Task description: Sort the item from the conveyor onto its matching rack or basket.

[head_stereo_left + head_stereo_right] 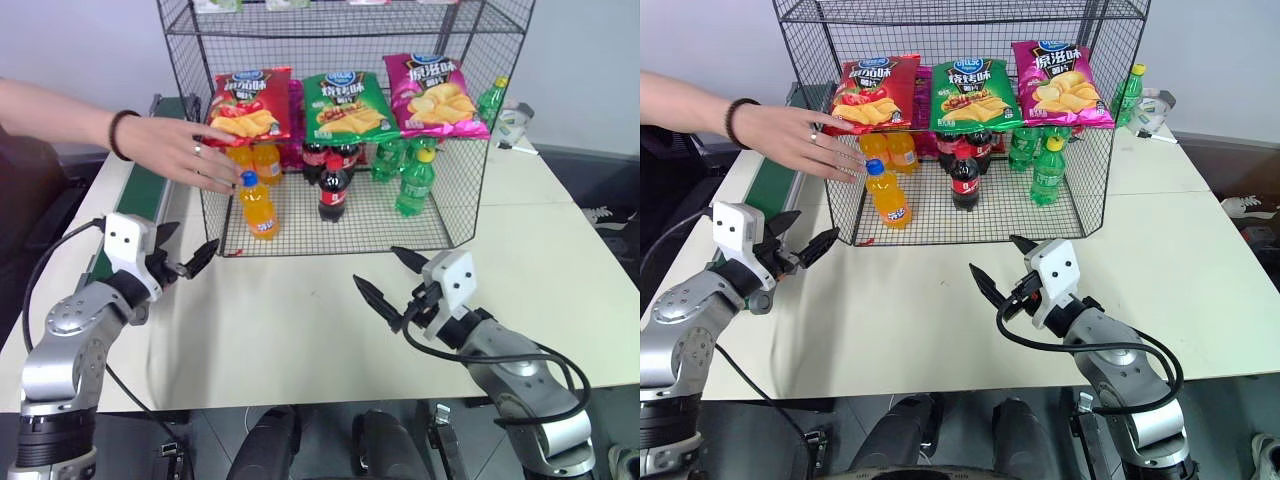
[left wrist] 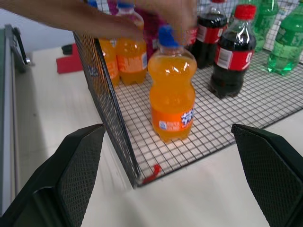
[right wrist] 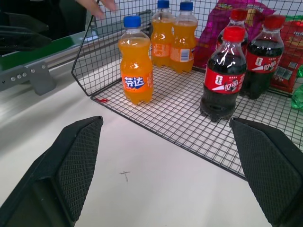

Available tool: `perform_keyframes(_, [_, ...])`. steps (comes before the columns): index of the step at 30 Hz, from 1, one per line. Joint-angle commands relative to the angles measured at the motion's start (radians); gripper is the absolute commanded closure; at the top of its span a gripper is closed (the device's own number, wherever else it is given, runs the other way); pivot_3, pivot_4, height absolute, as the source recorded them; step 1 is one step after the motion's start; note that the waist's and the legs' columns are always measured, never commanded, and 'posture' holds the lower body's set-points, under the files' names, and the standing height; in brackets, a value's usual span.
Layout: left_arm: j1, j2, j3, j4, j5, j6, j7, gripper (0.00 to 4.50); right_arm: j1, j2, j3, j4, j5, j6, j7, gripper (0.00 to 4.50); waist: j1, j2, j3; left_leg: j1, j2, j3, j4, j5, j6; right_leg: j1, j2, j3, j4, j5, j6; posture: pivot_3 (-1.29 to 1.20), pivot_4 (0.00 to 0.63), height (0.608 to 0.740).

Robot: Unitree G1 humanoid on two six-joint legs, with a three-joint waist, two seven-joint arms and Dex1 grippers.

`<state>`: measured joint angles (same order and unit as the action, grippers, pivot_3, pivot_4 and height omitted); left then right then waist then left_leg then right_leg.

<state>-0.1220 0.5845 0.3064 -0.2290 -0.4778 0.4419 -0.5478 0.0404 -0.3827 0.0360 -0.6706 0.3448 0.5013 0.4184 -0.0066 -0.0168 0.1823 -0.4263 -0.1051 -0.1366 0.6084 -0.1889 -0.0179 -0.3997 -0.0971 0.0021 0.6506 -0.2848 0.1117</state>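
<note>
Lower frame: left tool (image 1: 190, 262) and right tool (image 1: 392, 276), both spread wide, empty, above the white worktop (image 1: 300, 330). Centre: orange soda bottle (image 1: 257, 206) upright on the front-left floor of the black wire rack (image 1: 455, 170); a person's hand (image 1: 185, 150) at its blue cap. Left edge: green conveyor (image 1: 775, 185).

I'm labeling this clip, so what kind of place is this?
Probably a lab mock-up of a shop sorting station: a white table with a wire rack of soda bottles and chip bags, beside a green conveyor.
</note>
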Motion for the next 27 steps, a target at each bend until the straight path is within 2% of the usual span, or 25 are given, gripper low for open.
perform_keyframes(1, [-0.015,-0.003,0.012,0.003,0.01,-0.03,0.002,0.03,-0.01,0.0,-0.012,-0.035,0.007,-0.028,0.002,0.0,0.0,0.0,0.0,0.0,0.0,0.0,0.0,0.0,0.0,0.0,0.0,0.0,0.0,0.0,0.0,0.0,0.15,0.74])
perform_keyframes(15, [0.002,-0.016,0.008,-0.009,0.022,-0.017,0.019,0.03,-0.002,0.003,-0.004,-0.054,0.012,-0.016,-0.011,0.0,0.0,0.0,0.0,0.0,0.0,0.0,0.0,0.0,0.0,0.0,0.0,0.0,0.0,0.0,0.0,0.0,0.15,0.74])
perform_keyframes(27, [0.087,-0.018,0.064,-0.095,-0.006,0.032,0.066,0.03,0.005,-0.001,0.025,-0.06,0.028,-0.003,-0.004,0.0,0.0,0.0,0.0,0.0,0.0,0.0,0.0,0.0,0.0,0.0,0.0,0.0,0.0,0.0,0.0,0.0,0.15,0.74])
